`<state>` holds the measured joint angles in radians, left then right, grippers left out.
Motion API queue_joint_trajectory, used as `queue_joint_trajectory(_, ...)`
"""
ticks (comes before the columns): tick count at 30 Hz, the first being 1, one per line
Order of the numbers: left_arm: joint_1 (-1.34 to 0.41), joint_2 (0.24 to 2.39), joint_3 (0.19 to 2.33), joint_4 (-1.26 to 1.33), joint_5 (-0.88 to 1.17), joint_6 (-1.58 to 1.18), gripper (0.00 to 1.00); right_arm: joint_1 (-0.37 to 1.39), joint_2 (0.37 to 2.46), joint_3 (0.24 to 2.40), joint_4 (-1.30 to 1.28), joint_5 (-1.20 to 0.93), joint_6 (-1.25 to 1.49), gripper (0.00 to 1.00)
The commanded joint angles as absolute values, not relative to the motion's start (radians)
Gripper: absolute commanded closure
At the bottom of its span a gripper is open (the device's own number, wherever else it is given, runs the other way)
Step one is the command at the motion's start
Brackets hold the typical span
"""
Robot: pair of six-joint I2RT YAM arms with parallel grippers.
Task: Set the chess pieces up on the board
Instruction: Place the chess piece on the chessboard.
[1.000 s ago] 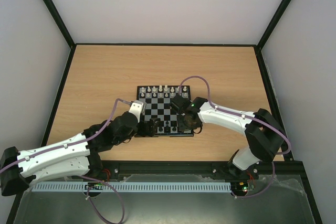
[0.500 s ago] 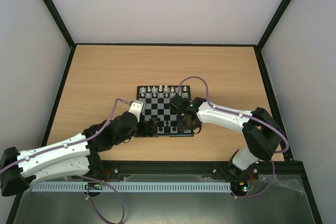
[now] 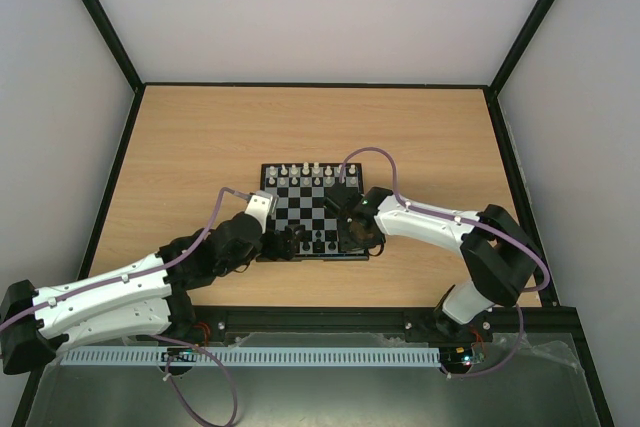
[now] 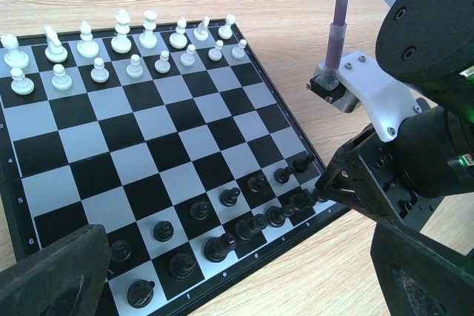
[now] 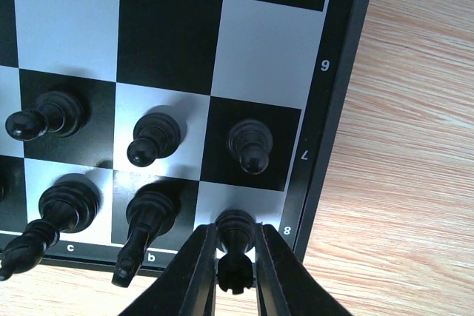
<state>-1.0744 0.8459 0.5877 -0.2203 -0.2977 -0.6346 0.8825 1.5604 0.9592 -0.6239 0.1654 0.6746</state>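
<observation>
Currently right gripper pinches a black rook, jaws nearly shut on it, piece upright directly between the fingertips at the board's corner square; left gripper, wide open, hangs farther off.

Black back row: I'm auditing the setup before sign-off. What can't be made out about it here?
Right wrist: whether the right claw pinches or merely flanks the corner piece; the row's left end is cut off.
Top external: black pieces too small, partly under both arms.
Left wrist: the board near-left corner is hidden by the left claw's finger.
</observation>
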Motion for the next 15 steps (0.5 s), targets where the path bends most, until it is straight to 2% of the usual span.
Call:
queue_joint_trajectory(1,-1.066,0.847,0.573,-0.215,-0.298,-0.620,0.01,0.877,1.575,0.950,-0.645,0.172,0.665,0.84)
queue_joint_trajectory(15,-1.064,0.846,0.577,-0.217,-0.298,-0.620,0.01,0.877,1.514,0.966,-0.669,0.188,0.671,0.71)
